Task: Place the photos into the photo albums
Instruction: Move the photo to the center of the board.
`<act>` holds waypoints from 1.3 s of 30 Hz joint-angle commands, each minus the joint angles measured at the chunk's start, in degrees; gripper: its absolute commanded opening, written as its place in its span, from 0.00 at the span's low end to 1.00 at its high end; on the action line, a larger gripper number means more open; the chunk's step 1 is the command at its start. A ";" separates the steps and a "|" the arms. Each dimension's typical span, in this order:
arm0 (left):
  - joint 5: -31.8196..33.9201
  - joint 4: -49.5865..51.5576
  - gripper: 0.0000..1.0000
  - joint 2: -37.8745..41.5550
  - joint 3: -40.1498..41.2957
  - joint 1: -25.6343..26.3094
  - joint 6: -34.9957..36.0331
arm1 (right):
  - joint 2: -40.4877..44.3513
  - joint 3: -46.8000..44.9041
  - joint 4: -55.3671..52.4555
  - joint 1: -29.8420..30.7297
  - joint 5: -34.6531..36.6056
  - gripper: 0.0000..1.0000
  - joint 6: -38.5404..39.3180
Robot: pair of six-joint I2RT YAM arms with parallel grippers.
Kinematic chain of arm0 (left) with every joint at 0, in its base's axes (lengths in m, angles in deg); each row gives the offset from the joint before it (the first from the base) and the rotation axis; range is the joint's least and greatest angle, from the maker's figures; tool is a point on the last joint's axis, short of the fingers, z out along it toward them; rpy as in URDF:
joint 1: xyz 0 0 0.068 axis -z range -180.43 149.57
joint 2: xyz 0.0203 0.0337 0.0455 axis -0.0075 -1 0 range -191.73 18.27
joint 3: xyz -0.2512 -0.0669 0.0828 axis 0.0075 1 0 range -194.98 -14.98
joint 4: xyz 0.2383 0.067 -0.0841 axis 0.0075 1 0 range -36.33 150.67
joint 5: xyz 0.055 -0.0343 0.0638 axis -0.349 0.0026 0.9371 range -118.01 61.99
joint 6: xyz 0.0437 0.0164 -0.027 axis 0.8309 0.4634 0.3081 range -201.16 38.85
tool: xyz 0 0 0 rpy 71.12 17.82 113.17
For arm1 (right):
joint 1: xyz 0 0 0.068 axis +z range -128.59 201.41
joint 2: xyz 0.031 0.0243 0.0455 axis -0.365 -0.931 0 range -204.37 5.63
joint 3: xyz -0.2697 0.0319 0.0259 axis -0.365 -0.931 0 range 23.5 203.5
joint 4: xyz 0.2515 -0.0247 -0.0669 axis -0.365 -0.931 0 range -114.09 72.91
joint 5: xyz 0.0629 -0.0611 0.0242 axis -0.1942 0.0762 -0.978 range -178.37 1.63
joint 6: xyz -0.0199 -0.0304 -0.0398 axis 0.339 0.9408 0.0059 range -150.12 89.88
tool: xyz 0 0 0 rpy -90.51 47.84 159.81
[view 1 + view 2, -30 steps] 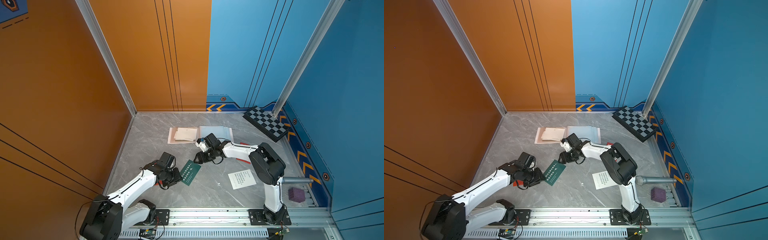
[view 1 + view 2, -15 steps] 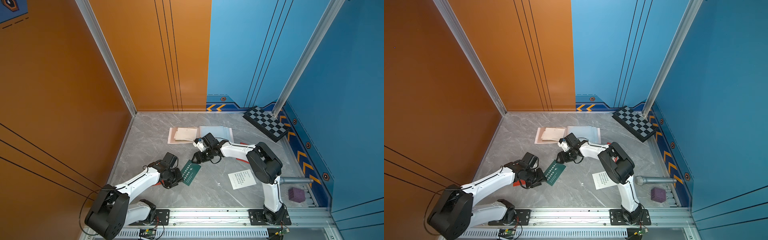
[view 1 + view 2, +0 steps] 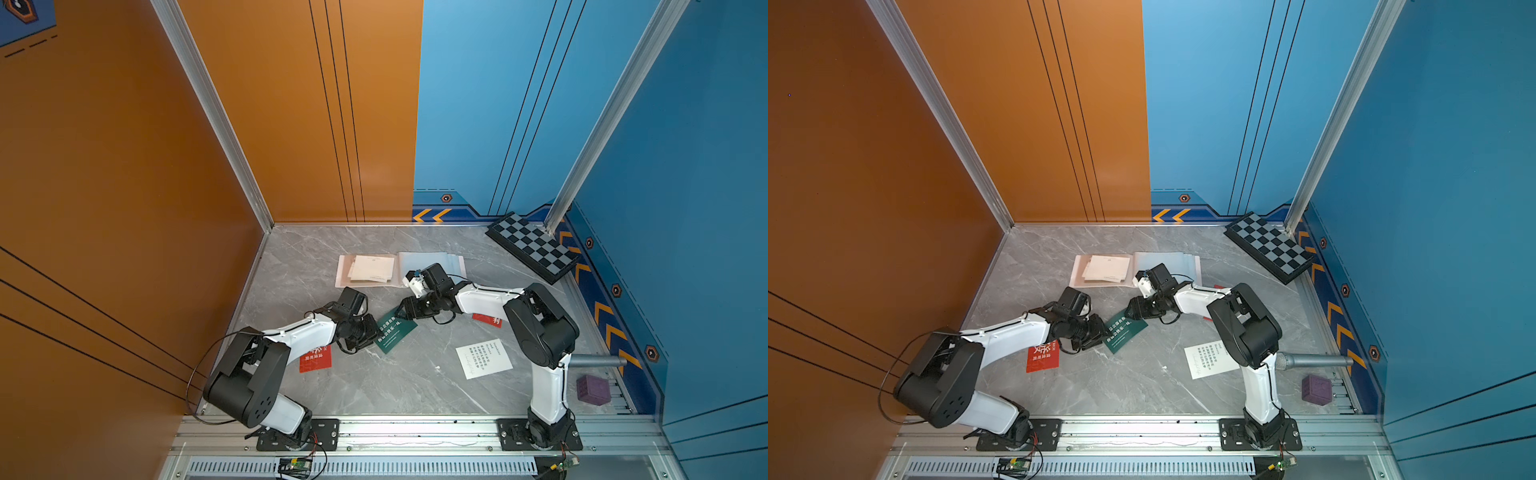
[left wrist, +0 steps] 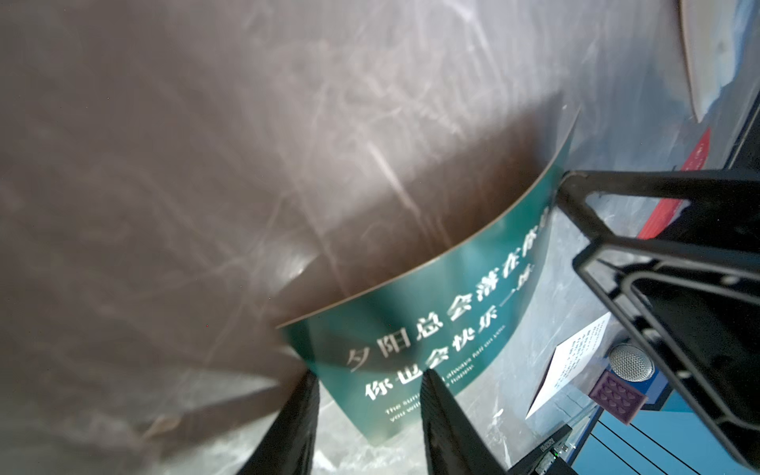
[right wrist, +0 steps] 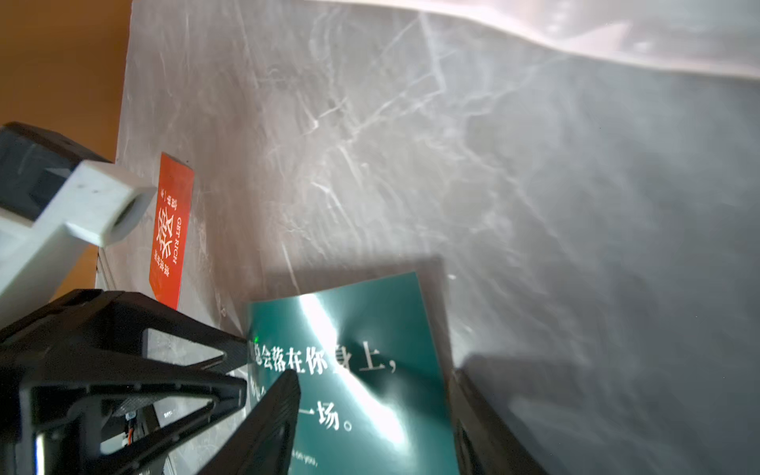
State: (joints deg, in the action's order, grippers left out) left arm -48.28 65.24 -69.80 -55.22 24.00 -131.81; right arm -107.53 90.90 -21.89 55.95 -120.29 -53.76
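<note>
Green card lies bowed at the middle of the table, nearer than the open album, between left gripper and right gripper. Both sets of jaws stand apart astride it; grip cannot be told. Advise one firm edge hold before lifting.

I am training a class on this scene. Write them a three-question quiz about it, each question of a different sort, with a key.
1. True or false: the green card is inside the album.
2. Which card lies partly under the left arm? A green card, B red card, C blue card.
3. Fill in: the checkerboard sits in the far ___ corner.
Key: 1 false; 2 B; 3 right.
</note>
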 commanded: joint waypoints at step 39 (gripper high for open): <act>4.16 4.61 0.43 -10.80 -8.75 0.57 6.62 | 4.67 -12.43 13.83 -4.84 -0.56 0.61 -10.40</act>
State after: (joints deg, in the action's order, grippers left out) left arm -45.83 65.42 -77.67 -64.91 24.02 -125.12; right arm -101.28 78.51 -9.24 50.77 -118.28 -62.02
